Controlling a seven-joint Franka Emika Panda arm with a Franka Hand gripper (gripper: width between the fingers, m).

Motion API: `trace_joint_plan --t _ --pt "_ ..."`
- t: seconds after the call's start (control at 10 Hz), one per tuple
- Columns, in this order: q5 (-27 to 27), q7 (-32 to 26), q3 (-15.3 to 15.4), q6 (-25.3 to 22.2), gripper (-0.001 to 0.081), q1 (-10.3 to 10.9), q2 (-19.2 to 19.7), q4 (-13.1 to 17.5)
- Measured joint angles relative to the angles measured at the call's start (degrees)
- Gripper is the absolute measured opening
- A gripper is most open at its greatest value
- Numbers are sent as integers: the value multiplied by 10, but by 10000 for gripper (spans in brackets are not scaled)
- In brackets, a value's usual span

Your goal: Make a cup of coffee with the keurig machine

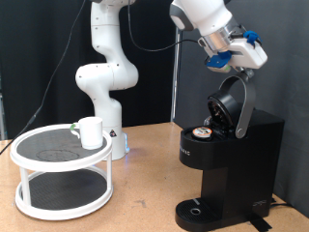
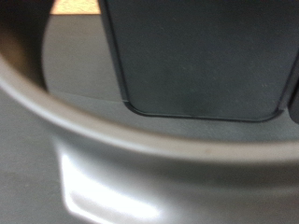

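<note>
We see the black boxy keurig machine [image 1: 227, 159] with lid up, pod inside — our gripper [image 1: 235, 70] touches the lid handle; its opening we cannot tell. The plain white cup [image 1: 91, 131] waits on the round white stand's [image 1: 58, 193] edge — closing looks like the step.

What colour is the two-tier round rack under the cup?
White, with dark mesh shelves; the rack shows best in the exterior view.

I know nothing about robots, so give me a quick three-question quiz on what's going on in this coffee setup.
1. True or false: the keurig machine has its lid raised.
2. Where does the cup stand?
A. on the drip tray
B. on the white two-tier stand
C. in the gripper
3. Fill in: a brown-topped ____ sits in the open brew chamber.

Key:
1. True.
2. B, on the top tier.
3. Pod. The gripper is by the raised lid's top.
</note>
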Motion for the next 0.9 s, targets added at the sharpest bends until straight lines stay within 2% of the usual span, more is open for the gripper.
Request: trace_joint_plan --t 0.3,0.6,0.9 --pt "-8 -19 -18 -7 0 -15 -27 -24" --pt "-63 -19 -33 -32 0 -39 -46 -40" --pt "-137 0 -37 -45 0 -64 -48 -53"
